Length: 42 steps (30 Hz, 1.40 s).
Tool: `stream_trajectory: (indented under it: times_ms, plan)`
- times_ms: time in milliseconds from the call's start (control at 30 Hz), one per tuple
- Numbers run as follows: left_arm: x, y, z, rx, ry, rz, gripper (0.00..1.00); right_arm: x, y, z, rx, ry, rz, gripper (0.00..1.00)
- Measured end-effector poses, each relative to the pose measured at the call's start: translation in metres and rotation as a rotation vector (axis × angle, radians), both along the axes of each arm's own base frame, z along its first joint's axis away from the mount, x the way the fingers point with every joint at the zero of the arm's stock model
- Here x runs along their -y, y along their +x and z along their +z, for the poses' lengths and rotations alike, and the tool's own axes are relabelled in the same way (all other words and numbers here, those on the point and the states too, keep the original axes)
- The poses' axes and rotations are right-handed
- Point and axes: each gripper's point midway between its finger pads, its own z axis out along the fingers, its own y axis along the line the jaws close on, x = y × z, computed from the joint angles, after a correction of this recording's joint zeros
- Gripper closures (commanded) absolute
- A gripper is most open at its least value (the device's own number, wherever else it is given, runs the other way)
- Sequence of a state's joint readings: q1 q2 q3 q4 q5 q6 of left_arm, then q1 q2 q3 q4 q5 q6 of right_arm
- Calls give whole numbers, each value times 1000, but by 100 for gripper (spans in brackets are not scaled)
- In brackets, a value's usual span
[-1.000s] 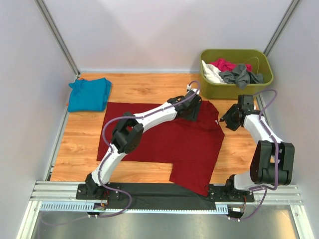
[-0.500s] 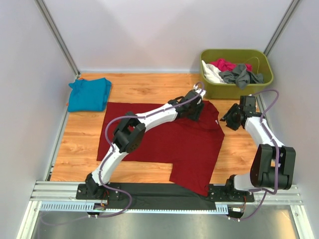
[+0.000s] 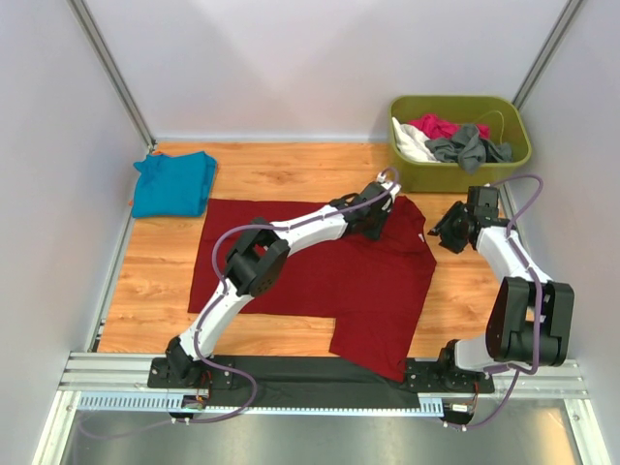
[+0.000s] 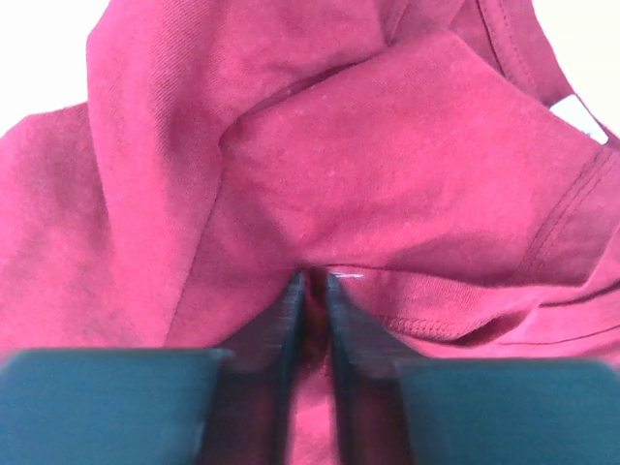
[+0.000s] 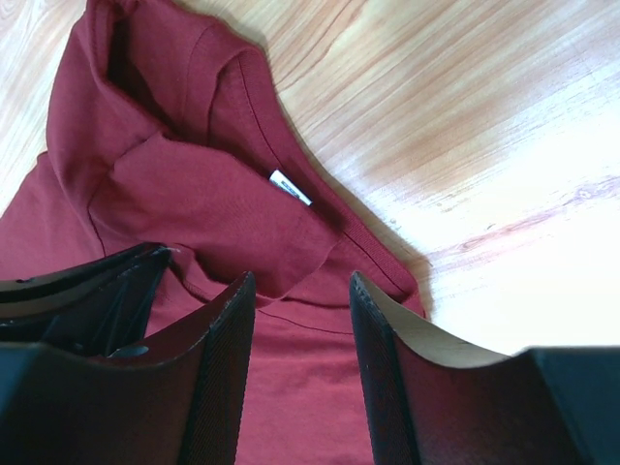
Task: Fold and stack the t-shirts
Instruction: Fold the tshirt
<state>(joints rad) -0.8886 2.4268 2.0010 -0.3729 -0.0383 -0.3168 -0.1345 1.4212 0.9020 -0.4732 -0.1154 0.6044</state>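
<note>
The dark red t-shirt lies spread on the wooden table, its collar end bunched at the far right. My left gripper is shut on a fold of that cloth near the collar; in the left wrist view its jaws pinch red fabric between them. The white label shows beside the collar. My right gripper is open and empty just above the shirt's right shoulder; the left fingers show beside it. The teal-blue t-shirt lies folded at the far left.
A green bin at the far right corner holds pink, white and dark grey garments. Bare wood lies right of the shirt. A black strip runs along the near edge.
My left arm has reached slightly farther right, taking hold of the cloth near the collar. My right gripper has stayed in place and stays open.
</note>
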Motion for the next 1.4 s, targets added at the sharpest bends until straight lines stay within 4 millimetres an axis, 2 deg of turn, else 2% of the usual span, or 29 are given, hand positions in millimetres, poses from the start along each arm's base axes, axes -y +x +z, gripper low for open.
stream_trajectory:
  times_ms: [67, 100, 133, 367, 533, 733, 1033, 1067, 1167, 1200, 1233, 1300, 1400]
  plan:
    - [1, 0, -1, 6, -7, -4, 91, 0, 0, -1, -3, 3, 2, 55]
    - [-1, -1, -2, 7, -6, -7, 99, -1, 0, -2, -4, 4, 3, 55]
    - [-2, -2, -4, 7, -4, -8, 100, -1, 0, -2, -6, 7, 4, 55]
    - [-13, -12, 4, 9, -11, -12, 100, -4, 3, -7, -8, 20, 13, 56]
    - [-22, -21, 24, 25, -41, -17, 100, -5, 3, -9, -10, 29, 19, 57]
    - [-19, -25, 45, 43, -95, -33, 100, -7, 3, -12, -19, 39, 25, 57]
    - [-30, -45, 26, -22, -89, -51, 100, -9, 4, -18, -28, 49, 31, 58]
    - [-32, -47, 22, -29, -86, -53, 99, -9, 4, -20, -35, 53, 32, 58]
    - [-35, -54, 15, -52, -80, -65, 73, -11, 4, -25, -49, 61, 36, 58]
    - [-35, -56, 13, -58, -79, -70, 57, -11, 4, -26, -53, 64, 38, 58]
    - [-36, -58, 12, -67, -81, -73, 52, -12, 4, -27, -55, 67, 40, 59]
    - [-36, -63, 11, -82, -88, -83, 47, -13, 4, -28, -56, 72, 43, 59]
    - [-37, -70, 15, -96, -103, -100, 47, -13, 5, -30, -59, 76, 45, 60]
